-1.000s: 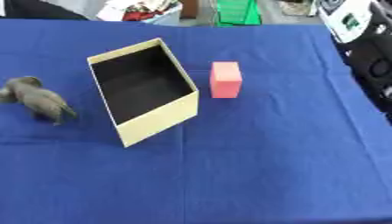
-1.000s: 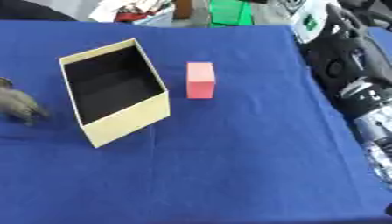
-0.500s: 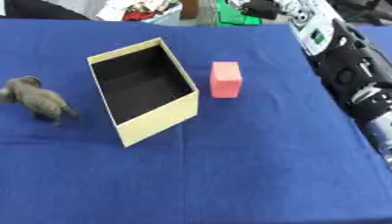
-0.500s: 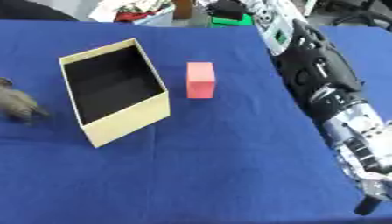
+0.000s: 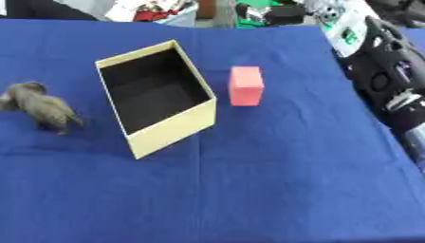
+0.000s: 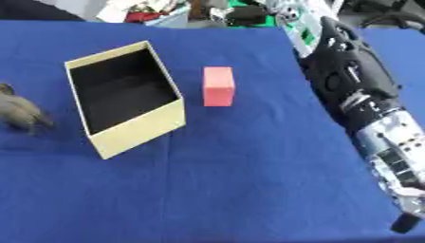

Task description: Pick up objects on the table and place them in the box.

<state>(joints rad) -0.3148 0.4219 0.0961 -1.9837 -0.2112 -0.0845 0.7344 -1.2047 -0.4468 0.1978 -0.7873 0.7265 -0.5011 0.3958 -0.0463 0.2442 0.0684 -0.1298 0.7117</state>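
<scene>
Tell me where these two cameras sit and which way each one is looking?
Left eye view: in the robot's head, looking down at the blue table; only part of the right arm shows at the right edge.
Right eye view: beside it in the head, looking down the same way; more of the right arm shows, up to the right hand at the top edge.
Both share the open box, the pink block right of it and the grey toy animal left of it.
</scene>
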